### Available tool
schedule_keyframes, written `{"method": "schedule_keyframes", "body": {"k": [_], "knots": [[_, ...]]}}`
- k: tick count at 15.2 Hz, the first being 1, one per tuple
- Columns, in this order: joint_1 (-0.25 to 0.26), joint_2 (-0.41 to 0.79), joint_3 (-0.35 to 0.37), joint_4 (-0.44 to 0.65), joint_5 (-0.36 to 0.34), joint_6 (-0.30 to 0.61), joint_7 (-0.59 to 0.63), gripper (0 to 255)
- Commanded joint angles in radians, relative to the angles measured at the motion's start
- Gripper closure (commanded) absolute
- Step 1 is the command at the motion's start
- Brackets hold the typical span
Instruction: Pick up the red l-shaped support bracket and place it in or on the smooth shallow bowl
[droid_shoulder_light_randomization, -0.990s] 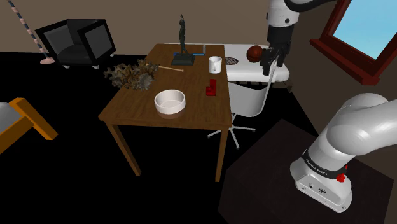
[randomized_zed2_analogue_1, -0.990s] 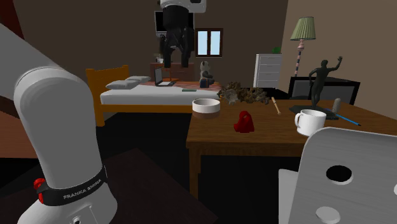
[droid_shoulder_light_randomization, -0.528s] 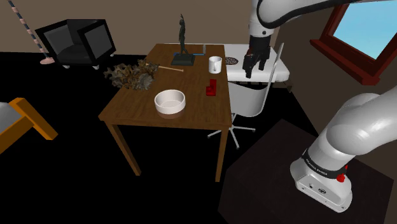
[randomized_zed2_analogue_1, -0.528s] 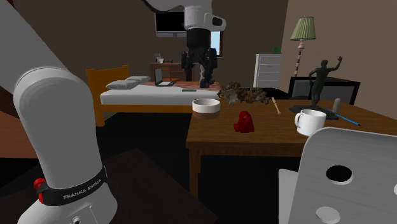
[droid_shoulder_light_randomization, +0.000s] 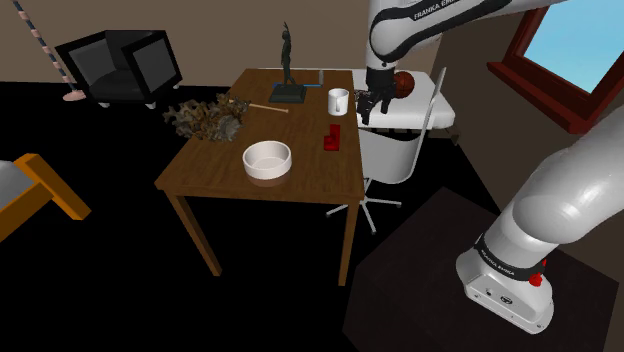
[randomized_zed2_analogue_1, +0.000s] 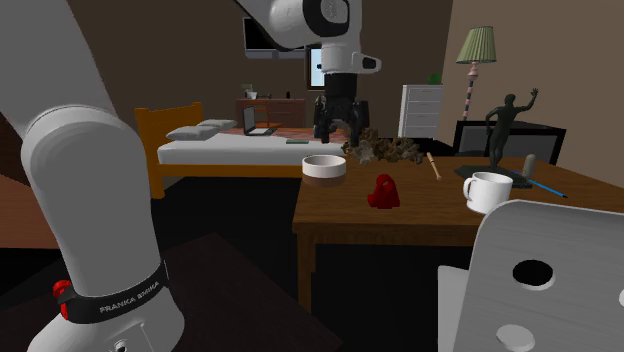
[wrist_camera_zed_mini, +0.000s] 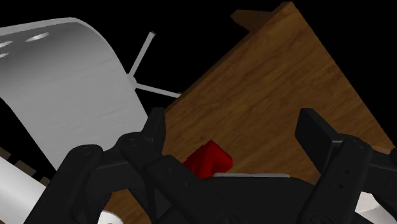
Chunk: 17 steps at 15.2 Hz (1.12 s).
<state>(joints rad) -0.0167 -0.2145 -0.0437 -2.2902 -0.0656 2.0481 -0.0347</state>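
A black two-finger claw on a white arm hangs over a wooden bench in a dim room. Over the last second the claw has swung in from beyond the white chair and come lower. It now hovers above the bench's long edge on the chair side, close to a white mug. In the wrist view its two fingers stand well apart with nothing between them, so it is open and empty.

The red bracket lies on the bench near that same long edge, about halfway along, below the claw and a little to one side of it. The pale shallow bowl sits near one short end of the bench, apart from the bracket.

This looks like the approach. The bracket is untouched, and both the grasp and the carry to the bowl are still to come.

Counted on the bench: one red bracket, one bowl, one mug, one dark figurine and one heap of brown scraps. One chair stands beside it.
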Motion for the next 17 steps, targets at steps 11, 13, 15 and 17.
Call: {"method": "schedule_keyframes", "body": {"k": [11,13,15,17], "knots": [[-0.014,0.459,-0.014,0.354,0.04,0.167,-0.071,0],[-0.018,0.534,-0.012,0.431,0.048,0.175,-0.081,0],[-0.021,0.59,-0.01,0.492,0.054,0.177,-0.088,0],[-0.022,0.605,-0.01,0.485,0.054,0.198,-0.088,0]]}}
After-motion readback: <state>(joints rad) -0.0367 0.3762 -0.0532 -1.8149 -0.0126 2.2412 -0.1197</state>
